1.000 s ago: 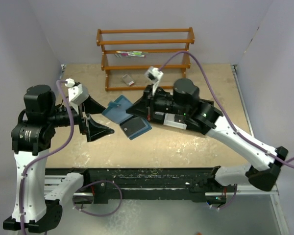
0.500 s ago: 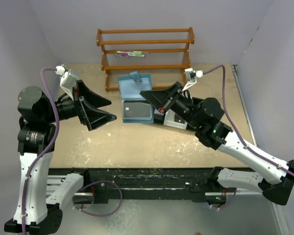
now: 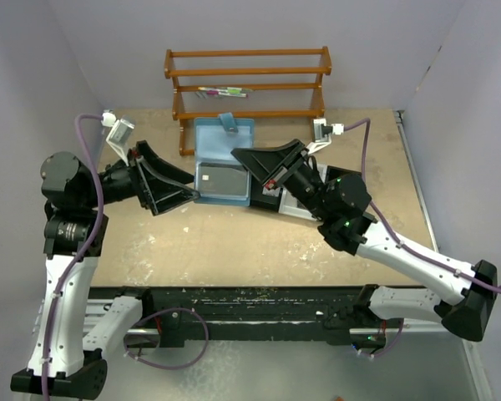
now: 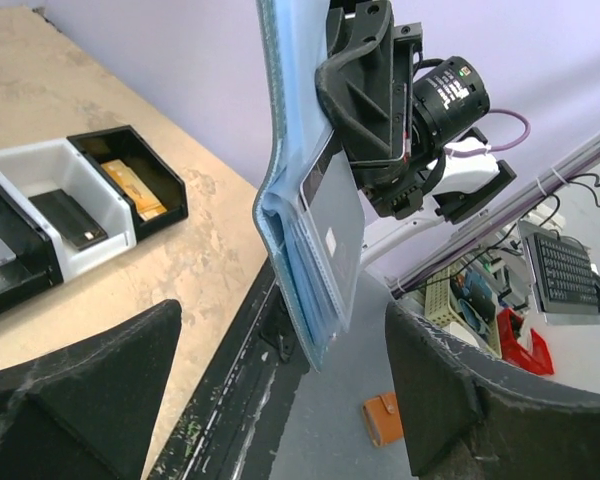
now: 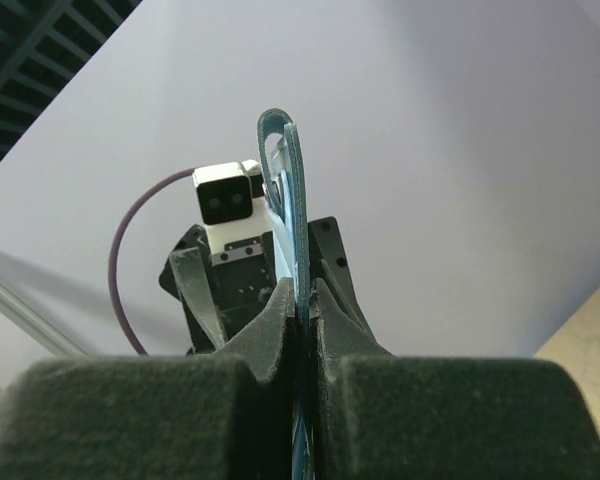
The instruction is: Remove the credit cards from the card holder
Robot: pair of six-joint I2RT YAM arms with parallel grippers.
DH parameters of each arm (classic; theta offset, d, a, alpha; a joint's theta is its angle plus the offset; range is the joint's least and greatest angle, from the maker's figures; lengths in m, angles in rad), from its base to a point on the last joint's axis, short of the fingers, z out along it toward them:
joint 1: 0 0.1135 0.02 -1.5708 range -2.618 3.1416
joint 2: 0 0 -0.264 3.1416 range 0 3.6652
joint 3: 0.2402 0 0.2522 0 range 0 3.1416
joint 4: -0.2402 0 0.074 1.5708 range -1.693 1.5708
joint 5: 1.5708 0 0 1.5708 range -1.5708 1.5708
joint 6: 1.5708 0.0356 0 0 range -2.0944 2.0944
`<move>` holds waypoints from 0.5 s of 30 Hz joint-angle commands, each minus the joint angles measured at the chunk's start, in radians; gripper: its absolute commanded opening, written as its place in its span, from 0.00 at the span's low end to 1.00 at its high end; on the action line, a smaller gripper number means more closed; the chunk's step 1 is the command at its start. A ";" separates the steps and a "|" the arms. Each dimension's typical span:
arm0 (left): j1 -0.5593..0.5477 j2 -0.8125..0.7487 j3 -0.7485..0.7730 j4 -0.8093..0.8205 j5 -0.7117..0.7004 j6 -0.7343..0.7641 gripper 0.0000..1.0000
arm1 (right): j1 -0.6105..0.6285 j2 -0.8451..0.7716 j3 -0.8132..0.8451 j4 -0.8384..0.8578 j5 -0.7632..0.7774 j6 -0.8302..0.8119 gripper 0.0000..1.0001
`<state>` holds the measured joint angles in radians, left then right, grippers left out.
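Observation:
The teal-blue card holder (image 3: 224, 159) hangs open above the table, with my right gripper (image 3: 252, 171) shut on its right edge. A dark credit card (image 3: 220, 178) sits in its lower pocket. My left gripper (image 3: 192, 187) is open just left of the holder. In the left wrist view the holder (image 4: 290, 200) stands edge-on with a grey card (image 4: 335, 215) showing from its pocket, and its lower corner hangs just above the gap of my left gripper (image 4: 280, 400). In the right wrist view my right gripper (image 5: 298, 300) pinches the holder (image 5: 292, 200).
A wooden rack (image 3: 246, 92) stands at the back. A black tray (image 4: 150, 165) on the table has a white compartment holding a dark card (image 4: 70, 218) and a compartment with an orange-brown item (image 4: 130, 185). The right arm partly covers the tray (image 3: 296, 205).
The right arm lifted the card holder and swung it back and slightly right, opening it flat to the camera. The left gripper rose and moved up to its left edge, jaws slightly narrower.

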<state>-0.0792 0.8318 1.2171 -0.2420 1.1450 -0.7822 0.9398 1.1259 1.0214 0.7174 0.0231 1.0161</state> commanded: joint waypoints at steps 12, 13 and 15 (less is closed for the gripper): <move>0.018 0.006 -0.054 0.179 0.084 -0.156 0.21 | 0.088 0.117 0.028 0.216 0.103 -0.048 0.00; 0.018 0.010 -0.049 0.174 0.094 -0.142 0.16 | 0.088 0.113 0.015 0.181 0.079 -0.048 0.01; 0.018 0.032 -0.009 0.068 0.116 -0.036 0.12 | 0.063 0.093 -0.004 0.137 0.029 -0.019 0.25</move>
<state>-0.0631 0.8379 1.1370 -0.1291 1.2118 -0.9215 1.0157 1.2564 1.0210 0.8524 0.0948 0.9989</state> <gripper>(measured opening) 0.165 0.066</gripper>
